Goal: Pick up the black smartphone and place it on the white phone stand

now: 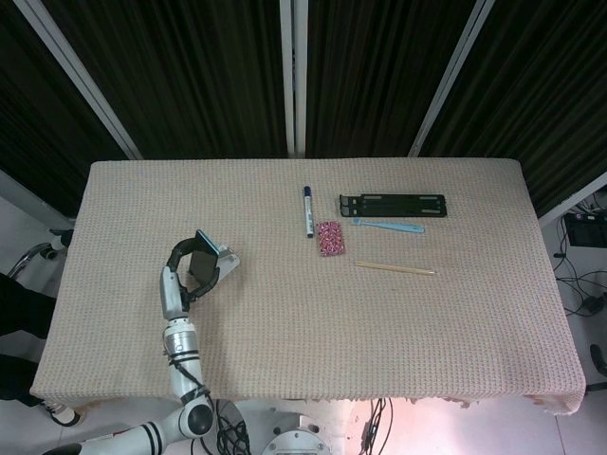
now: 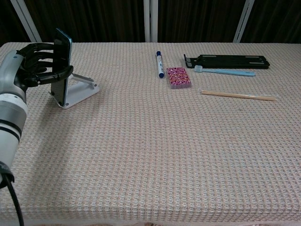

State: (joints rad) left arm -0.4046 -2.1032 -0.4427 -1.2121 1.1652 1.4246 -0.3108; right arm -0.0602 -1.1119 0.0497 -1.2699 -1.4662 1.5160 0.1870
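Note:
The black smartphone (image 2: 61, 57) stands upright with a blue edge, held in my left hand (image 2: 40, 66), whose fingers wrap around it from the left. Its lower end is at the white phone stand (image 2: 80, 92) on the left side of the table, at the stand's front lip. From the head view the phone (image 1: 203, 261) and my left hand (image 1: 185, 275) cover most of the stand (image 1: 226, 258). My right hand shows in neither view.
A blue marker (image 2: 160, 63), a pink patterned card pack (image 2: 178, 77), a blue toothbrush (image 2: 225, 71), a black folding holder (image 2: 228, 60) and a wooden chopstick (image 2: 238, 95) lie at the back middle and right. The woven cloth (image 2: 155, 155) covers the table.

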